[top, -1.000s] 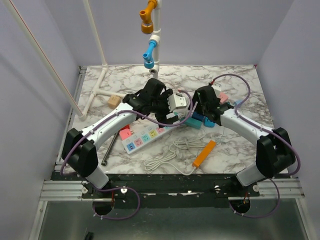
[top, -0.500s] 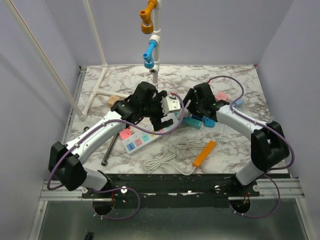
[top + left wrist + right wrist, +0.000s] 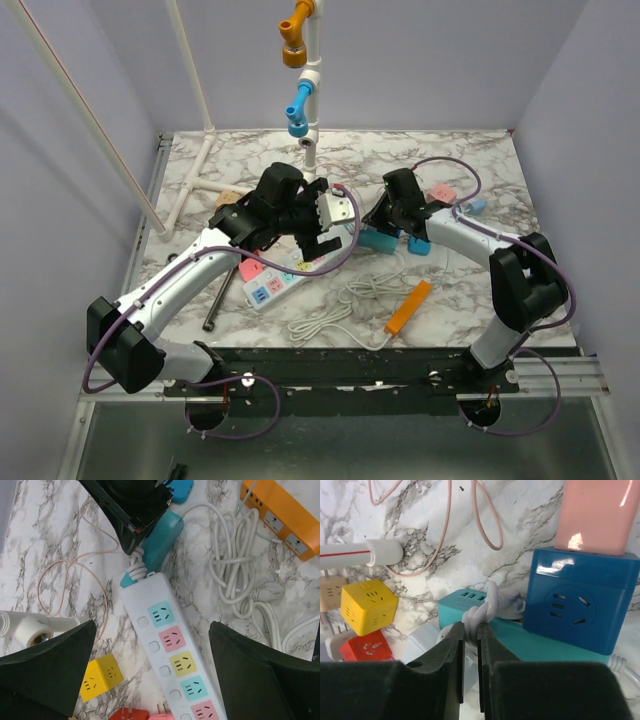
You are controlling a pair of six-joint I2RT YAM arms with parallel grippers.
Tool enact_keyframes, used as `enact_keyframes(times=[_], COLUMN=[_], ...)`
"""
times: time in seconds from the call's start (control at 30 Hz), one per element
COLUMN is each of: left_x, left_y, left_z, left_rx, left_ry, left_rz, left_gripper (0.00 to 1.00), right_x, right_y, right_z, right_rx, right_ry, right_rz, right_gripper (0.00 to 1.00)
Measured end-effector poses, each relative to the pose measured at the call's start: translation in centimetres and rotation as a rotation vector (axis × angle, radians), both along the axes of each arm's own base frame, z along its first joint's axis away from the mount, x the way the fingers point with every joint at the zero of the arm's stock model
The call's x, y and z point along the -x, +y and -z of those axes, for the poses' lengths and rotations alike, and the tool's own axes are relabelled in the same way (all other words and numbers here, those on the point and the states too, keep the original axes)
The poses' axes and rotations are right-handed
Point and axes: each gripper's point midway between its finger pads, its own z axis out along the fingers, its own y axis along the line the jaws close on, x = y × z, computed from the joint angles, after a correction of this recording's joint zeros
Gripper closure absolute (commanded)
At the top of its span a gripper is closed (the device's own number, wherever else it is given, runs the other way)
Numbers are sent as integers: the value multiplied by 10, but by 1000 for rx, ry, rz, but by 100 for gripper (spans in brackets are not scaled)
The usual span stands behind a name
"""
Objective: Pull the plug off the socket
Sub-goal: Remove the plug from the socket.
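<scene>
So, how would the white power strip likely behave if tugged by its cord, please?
It would probably slide, not tip: the power strip is long and lies flat on the marble table. Its body looks rigid, so it likely moves as one. The twisted white cord, pinched by the right gripper, looks flexible, so a tug may swing it.

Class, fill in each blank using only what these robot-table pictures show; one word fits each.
1. The left hand hovers over the power strip with its jaws ___.
2. The right hand is shut on the strip's white ___.
3. The cube next to the white pipe is ___.
4. Counting from the cord end, the strip's second outlet is ___.
Missing words: open; cord; yellow; pink.
</scene>
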Motion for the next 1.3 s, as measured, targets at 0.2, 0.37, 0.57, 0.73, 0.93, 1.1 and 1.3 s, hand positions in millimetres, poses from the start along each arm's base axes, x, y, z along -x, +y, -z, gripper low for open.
enact_keyframes(times=[0.2, 0.37, 0.57, 0.73, 0.93, 1.1, 1.3], left_x=[1, 2, 0, -10, -19, -25, -22], left_y=[2, 4, 2, -7, -16, -21, -28], left_z=[3, 7, 13, 29, 28, 32, 61], left_rx=[-9, -16, -22, -36, -32, -41, -93], left_ry=[2, 9, 25, 79, 89, 93, 137], left_rz=[-3, -5, -9, -32, -38, -35, -11], left_gripper=[2, 2, 2, 1, 1, 2, 2], right_x=[10, 36, 53, 67, 90, 110, 110], right_y=[6, 19, 11, 14, 24, 25, 25], right_z=[-1, -3, -1, 6, 24, 54, 54], right_rx=[15, 32, 33, -6, -51, -30, -41], right_ry=[-94, -145, -162, -197, -186, -124, -121], right_rz=[-28, -81, -83, -82, -101, -119, -101], right_gripper=[91, 93, 99, 99, 99, 99, 78])
